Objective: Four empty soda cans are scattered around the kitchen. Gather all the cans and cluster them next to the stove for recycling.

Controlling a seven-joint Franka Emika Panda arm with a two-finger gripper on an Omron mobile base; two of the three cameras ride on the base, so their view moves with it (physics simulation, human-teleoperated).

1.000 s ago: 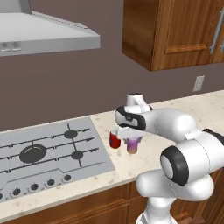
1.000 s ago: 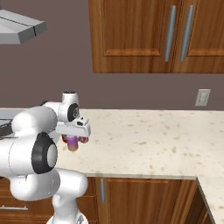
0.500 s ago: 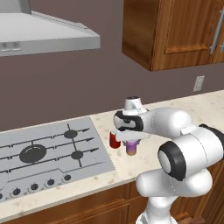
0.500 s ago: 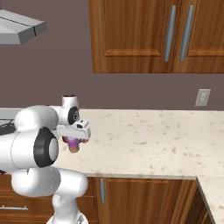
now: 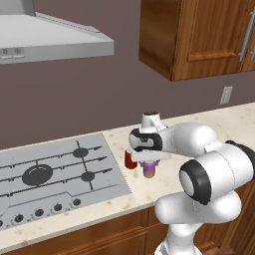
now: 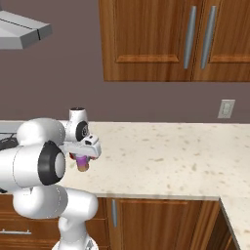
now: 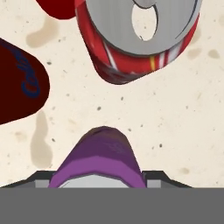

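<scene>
My gripper (image 5: 149, 163) points straight down over the counter just right of the stove (image 5: 50, 174) and is shut on the purple soda can (image 5: 149, 170). From the right base, the purple can (image 6: 82, 163) hangs under the gripper (image 6: 83, 157), its pale base at the counter; I cannot tell if it touches. A red can (image 5: 130, 159) stands beside it, toward the stove. In the hand view the purple can (image 7: 103, 153) sits between the fingertips of the gripper (image 7: 98, 177). An upright red can (image 7: 140, 39) is ahead, a second red can (image 7: 17, 87) is at the left, and a third (image 7: 57, 8) is at the top edge.
The beige stone counter (image 6: 161, 156) runs on to the right of the cans. A grey range hood (image 5: 50, 35) hangs over the stove. Wooden wall cabinets (image 6: 176, 39) are above the counter, and a wall socket (image 6: 227, 108) is on the back wall.
The purple can has sunk slightly toward the counter in the gripper. The arm's elbow has swung a little; the red can has stayed put.
</scene>
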